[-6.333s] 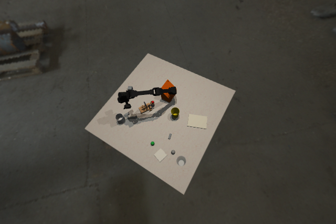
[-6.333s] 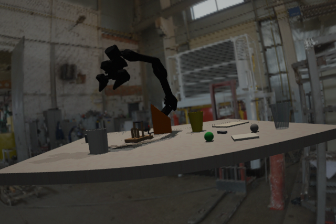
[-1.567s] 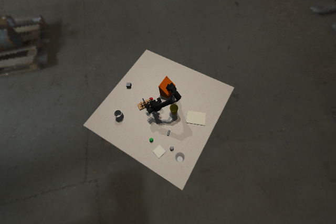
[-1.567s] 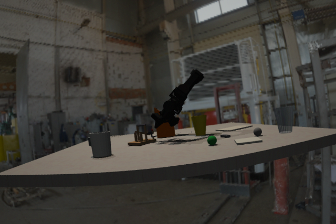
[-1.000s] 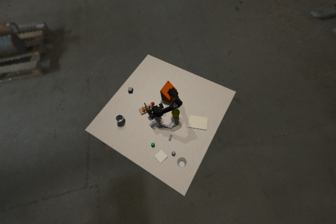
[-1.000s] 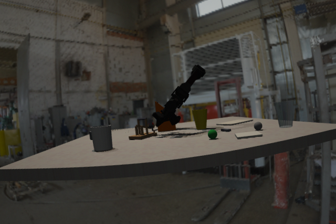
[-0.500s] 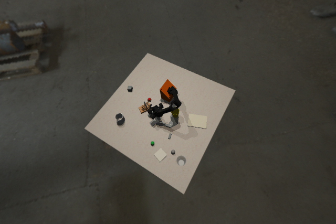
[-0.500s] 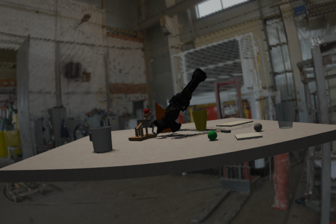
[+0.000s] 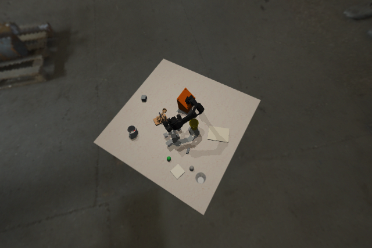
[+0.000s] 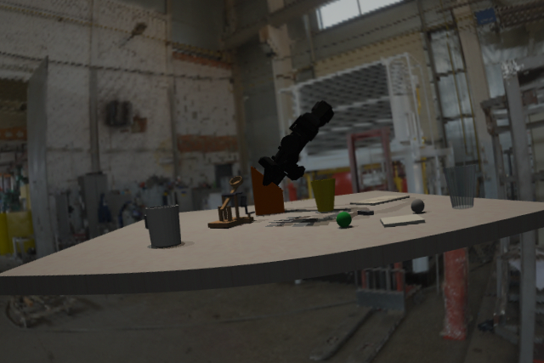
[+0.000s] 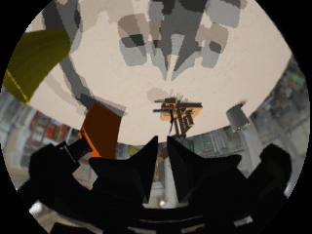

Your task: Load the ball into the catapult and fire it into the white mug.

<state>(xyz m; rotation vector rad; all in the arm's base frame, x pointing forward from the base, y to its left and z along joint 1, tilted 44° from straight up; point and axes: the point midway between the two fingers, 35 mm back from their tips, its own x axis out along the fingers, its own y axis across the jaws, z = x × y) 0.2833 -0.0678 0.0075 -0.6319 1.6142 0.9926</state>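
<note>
The wooden catapult (image 9: 160,118) (image 10: 230,212) (image 11: 175,115) stands near the middle of the table (image 9: 210,89) (image 10: 263,253). Its spoon arm is raised upright and the spoon looks empty. The grey-white mug (image 9: 132,132) (image 10: 163,225) (image 11: 238,117) stands to the left of it. I cannot see the ball, and I cannot tell if any red shows at the mug's rim in the overhead view. My gripper (image 9: 167,125) (image 10: 268,176) (image 11: 162,138) hangs just above and behind the catapult. Its fingers are nearly together, with a narrow gap and nothing between them.
An orange block (image 9: 183,99) (image 10: 265,198) (image 11: 99,129) and a yellow cup (image 9: 193,124) (image 10: 323,194) (image 11: 34,60) stand by the arm. A green ball (image 9: 168,158) (image 10: 343,218), a grey ball (image 9: 191,168) (image 10: 417,206), a pale cup (image 9: 200,178) (image 10: 460,185), two flat tiles and a small grey cube (image 9: 143,98) lie around.
</note>
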